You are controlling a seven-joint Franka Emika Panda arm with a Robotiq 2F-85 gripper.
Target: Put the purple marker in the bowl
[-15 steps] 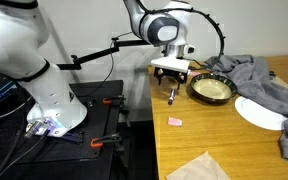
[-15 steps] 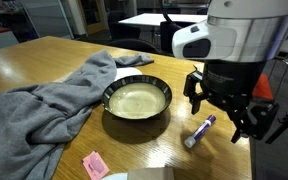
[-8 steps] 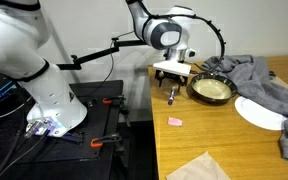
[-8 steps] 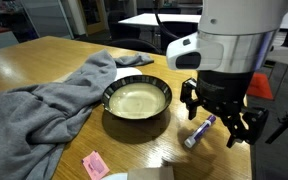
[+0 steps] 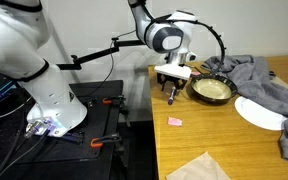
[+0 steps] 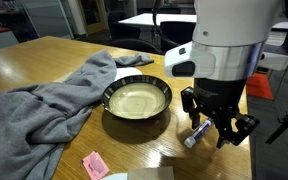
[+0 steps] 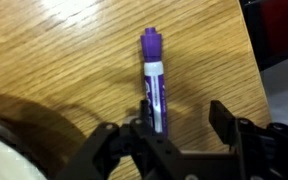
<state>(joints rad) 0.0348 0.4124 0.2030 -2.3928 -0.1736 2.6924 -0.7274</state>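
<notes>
The purple marker [image 7: 153,85] lies flat on the wooden table, purple cap pointing away, whitish band behind it. It also shows in an exterior view [image 6: 197,133] and in an exterior view [image 5: 171,95]. My gripper [image 7: 174,122] is open and low over the marker; one finger is beside the marker's near end, the other is off to its side. It shows in both exterior views [image 6: 217,125] [image 5: 173,83]. The bowl [image 6: 137,100], dark outside and pale beige inside, sits beside the marker, empty. Its rim shows in the wrist view [image 7: 4,115] and in an exterior view [image 5: 211,90].
A grey cloth [image 6: 34,100] lies next to the bowl. A white plate [image 5: 259,112] and a small pink square piece [image 5: 175,121] lie on the table. The table edge [image 7: 249,60] is close to the marker. A sheet of brown paper [image 5: 199,167] lies near the front.
My gripper has come down towards the table over the marker. The marker and the bowl have not moved.
</notes>
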